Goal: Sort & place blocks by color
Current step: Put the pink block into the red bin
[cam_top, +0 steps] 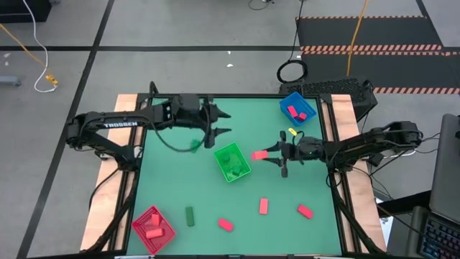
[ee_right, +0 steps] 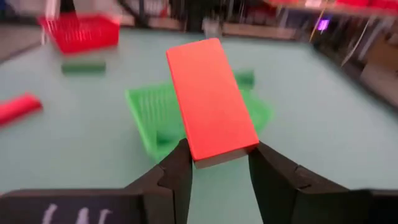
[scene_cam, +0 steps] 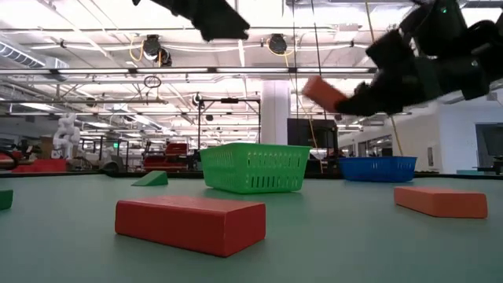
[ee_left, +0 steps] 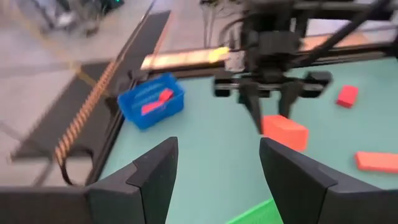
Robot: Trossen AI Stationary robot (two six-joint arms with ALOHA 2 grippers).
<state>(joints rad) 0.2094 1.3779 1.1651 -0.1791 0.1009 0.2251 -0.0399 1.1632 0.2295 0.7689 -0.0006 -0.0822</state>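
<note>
My right gripper (cam_top: pixel 273 155) hovers just right of the green bin (cam_top: pixel 232 162) and is shut on a red block (cam_top: pixel 259 155), which the low view shows in the air (scene_cam: pixel 324 93). My left gripper (cam_top: pixel 224 124) is open above the table, just beyond the green bin's far side, and touches nothing. Dark green blocks lie in the green bin. Red blocks lie in the blue bin (cam_top: pixel 298 109) and the red bin (cam_top: pixel 152 224). Loose on the mat are red blocks (cam_top: pixel 264 206), (cam_top: pixel 305 211), (cam_top: pixel 225 224) and green blocks (cam_top: pixel 190 216), (cam_top: pixel 192 146). My right gripper (ee_right: pixel 221 165) pinches the red block by its near end (ee_right: pixel 217 146) between the two fingers (ee_right: pixel 177 171). The fingers come level from the table's right and lie along the block, which sticks out past the fingertips. It is lifted clear of the table and tilted.
A small yellow tag is fixed to the right gripper's wrist. The wooden table rim (cam_top: pixel 345 115) borders the green mat. Open mat lies between the green bin and the near-edge blocks. The left arm reaches in from the left, the right arm from the right.
</note>
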